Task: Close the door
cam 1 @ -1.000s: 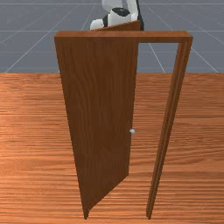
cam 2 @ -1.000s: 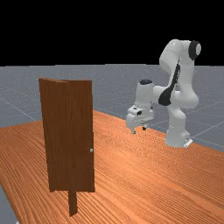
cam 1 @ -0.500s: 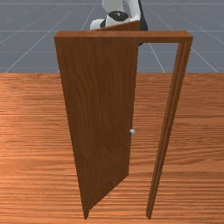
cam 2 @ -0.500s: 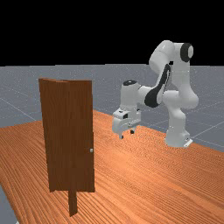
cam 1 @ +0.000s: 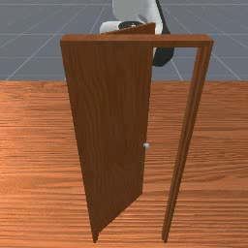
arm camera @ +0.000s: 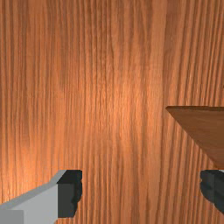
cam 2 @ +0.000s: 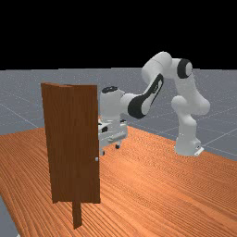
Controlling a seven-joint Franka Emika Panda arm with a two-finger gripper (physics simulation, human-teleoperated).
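Note:
In the far view my gripper [cam 2: 110, 150] hangs fingers-down beside the door's knob edge, its hand partly hidden behind the brown door [cam 2: 71, 139]. The small pale knob [cam 2: 96, 159] is on that edge. In the front view the door [cam 1: 109, 121] stands ajar, swung back from its frame [cam 1: 186, 126] toward the arm, with the knob [cam 1: 147, 145] at its free edge. The wrist view has the gripper [arm camera: 141, 188] open, fingers wide apart with nothing between them; a dark wedge of the door [arm camera: 201, 127] lies beside one finger.
The wooden table [cam 1: 34, 160] stretches around the door. A top beam [cam 1: 135, 40] joins the frame's posts. In the far view the arm's base [cam 2: 187, 146] stands at the table's far side.
My arm has reached farther out, carrying the hand toward the far view's left and somewhat lower, up to the door's edge. Door and knob have kept their places.

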